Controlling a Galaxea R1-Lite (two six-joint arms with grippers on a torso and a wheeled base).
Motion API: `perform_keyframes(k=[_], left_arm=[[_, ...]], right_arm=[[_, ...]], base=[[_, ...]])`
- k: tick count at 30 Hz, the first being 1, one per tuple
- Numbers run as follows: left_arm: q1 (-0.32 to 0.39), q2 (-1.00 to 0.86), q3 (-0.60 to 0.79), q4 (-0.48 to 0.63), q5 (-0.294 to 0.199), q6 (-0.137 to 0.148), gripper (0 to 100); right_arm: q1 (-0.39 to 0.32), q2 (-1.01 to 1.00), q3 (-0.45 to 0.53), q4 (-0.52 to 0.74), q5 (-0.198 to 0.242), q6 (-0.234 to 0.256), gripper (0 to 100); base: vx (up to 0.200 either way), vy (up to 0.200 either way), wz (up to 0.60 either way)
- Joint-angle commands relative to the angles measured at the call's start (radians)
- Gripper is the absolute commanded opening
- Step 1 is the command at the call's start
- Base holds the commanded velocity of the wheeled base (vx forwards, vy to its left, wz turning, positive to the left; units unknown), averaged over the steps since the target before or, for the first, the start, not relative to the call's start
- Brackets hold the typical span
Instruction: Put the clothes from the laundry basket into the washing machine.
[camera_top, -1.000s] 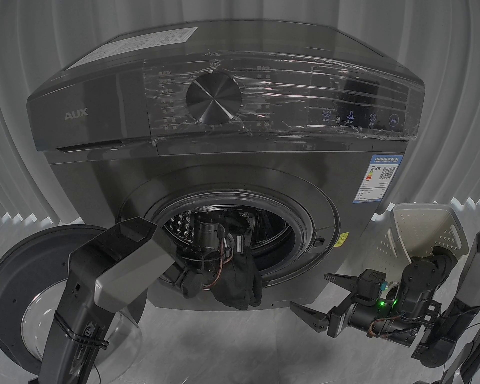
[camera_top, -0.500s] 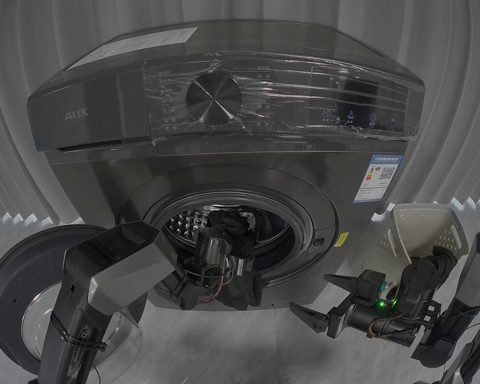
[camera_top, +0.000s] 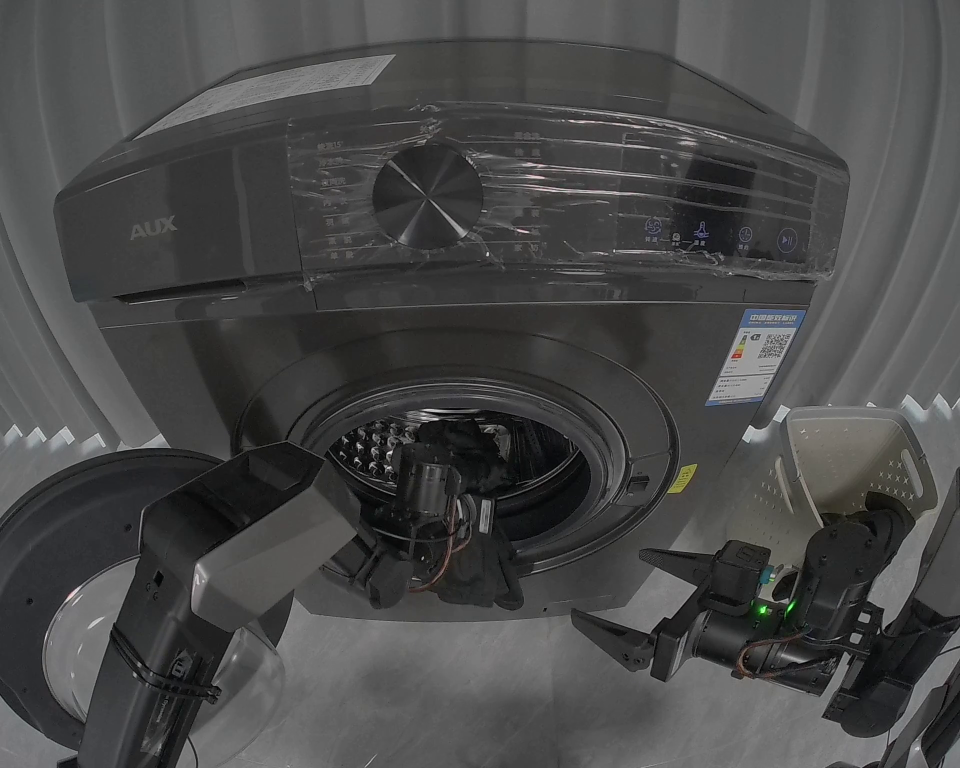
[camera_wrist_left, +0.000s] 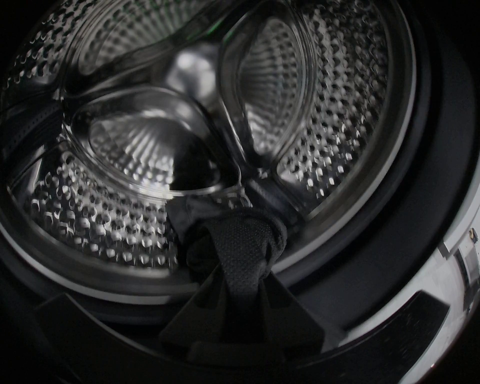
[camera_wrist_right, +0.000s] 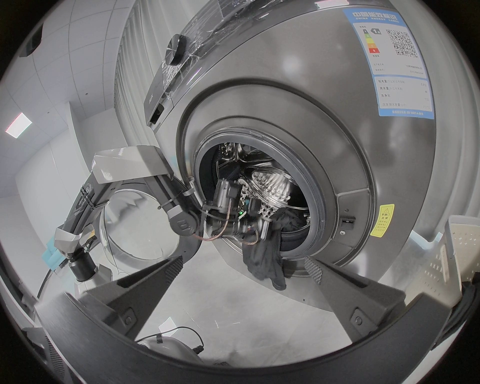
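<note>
Now: left gripper (camera_wrist_left: 241, 295) pinches dark cloth (camera_wrist_left: 240, 240) at washer rim (camera_top: 610, 470).
Right gripper (camera_top: 611, 587): spread wide.
Tip: push deeper, then let go.

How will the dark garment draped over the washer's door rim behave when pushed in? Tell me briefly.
Probably floppy: the dark garment hangs limp over the door rim. Likely light, bunching where the left claw pinches it. It may slide back out.

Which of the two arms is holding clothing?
The left gripper, at the washing machine's mouth, clamps a dark garment; the right gripper hangs open, empty.
</note>
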Motion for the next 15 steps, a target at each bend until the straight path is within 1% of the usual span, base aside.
perform_keyframes(k=[1,2,3,5,7,8,10,14,15], left_arm=[[0.028,0.080,-0.240,-0.056,0.065,-0.004,0],[0.033,0.095,-0.296,-0.052,0.073,-0.003,0],[0.034,0.098,-0.309,-0.052,0.075,-0.003,0],[0.044,0.126,-0.407,-0.047,0.082,-0.003,0],[0.044,0.126,-0.407,-0.047,0.082,-0.003,0],[0.045,0.147,-0.467,-0.049,0.082,-0.003,0],[0.047,0.154,-0.482,-0.053,0.082,-0.003,0],[0.051,0.154,-0.467,-0.056,0.082,-0.003,0],[0.051,0.154,-0.464,-0.058,0.082,-0.003,100]], right_arm=[[-0.008,0.001,-0.002,0.000,0.000,0.000,100],[-0.008,0.000,-0.002,0.000,0.000,0.000,100],[-0.008,0.000,-0.002,0.000,0.000,0.000,100],[-0.008,-0.002,-0.006,0.000,0.000,0.000,100],[-0.008,-0.002,-0.006,0.000,0.000,0.000,100],[-0.008,0.000,-0.006,0.000,0.000,0.000,100],[-0.008,0.001,-0.006,0.000,0.000,0.000,100],[-0.008,0.001,-0.008,0.000,0.002,0.000,100],[-0.008,0.001,-0.006,0.000,0.002,0.000,100]], base=[[0.000,0.000,0.00],[0.000,0.000,0.00],[0.000,0.000,0.00],[0.000,0.000,0.00],[0.000,0.000,0.00],[0.000,0.000,0.00],[0.000,0.000,0.00],[0.000,0.000,0.00],[0.000,0.000,0.00]])
